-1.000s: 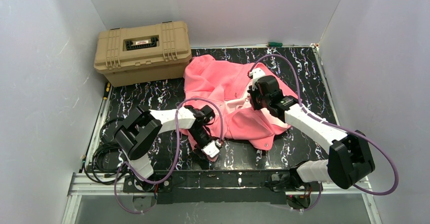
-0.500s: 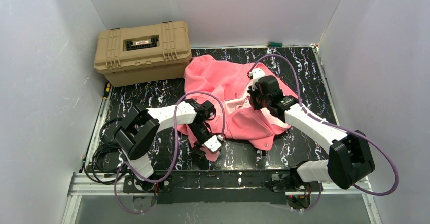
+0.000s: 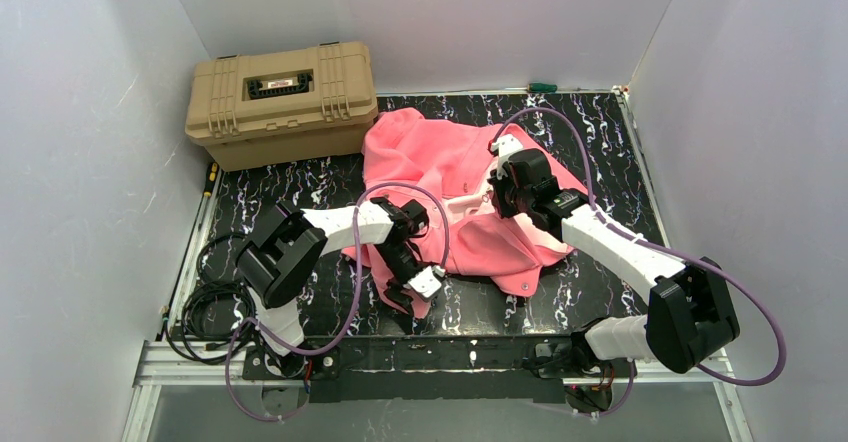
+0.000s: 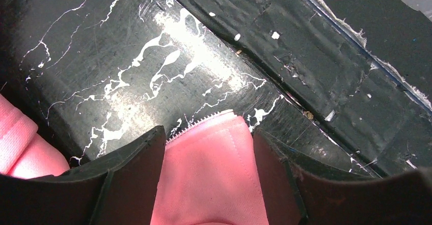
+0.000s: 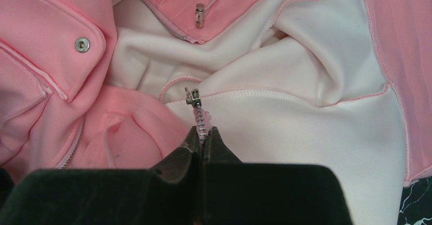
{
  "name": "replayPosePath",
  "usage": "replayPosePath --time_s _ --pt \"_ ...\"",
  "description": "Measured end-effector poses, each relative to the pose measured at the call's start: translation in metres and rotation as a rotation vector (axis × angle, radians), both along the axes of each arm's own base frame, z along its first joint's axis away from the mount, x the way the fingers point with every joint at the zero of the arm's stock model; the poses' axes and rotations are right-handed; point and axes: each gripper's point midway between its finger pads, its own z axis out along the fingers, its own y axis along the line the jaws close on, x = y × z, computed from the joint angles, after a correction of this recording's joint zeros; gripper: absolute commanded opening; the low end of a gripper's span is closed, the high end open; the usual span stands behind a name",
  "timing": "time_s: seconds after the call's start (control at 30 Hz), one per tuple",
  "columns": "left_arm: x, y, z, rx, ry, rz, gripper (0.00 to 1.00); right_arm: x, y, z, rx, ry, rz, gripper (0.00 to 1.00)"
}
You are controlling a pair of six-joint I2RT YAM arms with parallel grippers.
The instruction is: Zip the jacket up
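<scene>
Your right gripper (image 5: 203, 133) is pinched together on the zipper tape (image 5: 202, 117) of the soft salmon-pink hooded fabric jacket (image 3: 455, 177), just short of its small metal end piece (image 5: 192, 96), probably to anchor that side. Your left gripper (image 4: 209, 132), wrist tipped down toward the black marbled table (image 4: 127, 72), stands apart astride the toothed hem corner (image 4: 209, 174), not clamping it.
</scene>
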Motion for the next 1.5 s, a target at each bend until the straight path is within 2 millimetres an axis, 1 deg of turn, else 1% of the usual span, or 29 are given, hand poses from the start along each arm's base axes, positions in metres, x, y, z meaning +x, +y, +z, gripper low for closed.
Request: replayPosePath --time_s 0.3,0.47,0.57,0.63,0.73,0.8,0.87,0.93,1.0,1.07,1.17,1.37,1.5 --pt "0.0 0.004 0.0 0.012 -0.009 -0.015 0.61 0.0 0.0 0.0 0.001 0.001 0.0 0.01" --pt "-0.002 0.008 -0.009 0.023 -0.013 -0.011 0.57 0.0 0.0 0.0 0.004 0.001 0.001 0.01" --pt "0.0 0.005 -0.01 0.01 -0.02 -0.005 0.56 -0.001 0.001 0.0 0.004 0.002 0.002 0.01" --pt "0.002 0.003 -0.01 0.005 -0.025 0.0 0.58 -0.001 0.001 0.0 0.005 0.005 0.004 0.01" --pt "0.003 0.004 -0.01 0.009 -0.023 0.007 0.66 -0.002 0.001 0.0 0.008 0.007 0.009 0.01" --pt "0.001 0.006 -0.006 0.024 -0.008 0.007 0.7 -0.003 0.002 0.001 0.01 0.007 0.011 0.01" --pt "0.001 0.007 0.003 0.034 0.012 0.006 0.72 -0.003 0.002 0.001 0.012 0.008 0.012 0.01" --pt "0.001 0.005 0.013 0.03 0.03 0.003 0.71 -0.003 0.002 0.001 0.013 0.008 0.013 0.01" --pt "0.001 0.003 0.021 0.025 0.045 0.004 0.67 -0.003 0.003 0.001 0.015 0.009 0.013 0.01" --pt "-0.001 0.004 0.023 0.025 0.056 0.002 0.65 -0.004 0.003 0.002 0.018 0.01 0.013 0.01" --pt "-0.001 0.005 0.02 0.026 0.052 0.001 0.64 -0.004 0.003 0.002 0.02 0.01 0.011 0.01" --pt "0.0 0.009 0.0 0.045 0.032 0.002 0.62 -0.005 0.002 0.003 0.02 0.011 0.011 0.01" --pt "0.004 0.009 -0.009 0.049 0.009 0.012 0.59 -0.007 0.001 0.004 0.02 0.014 0.01 0.01"
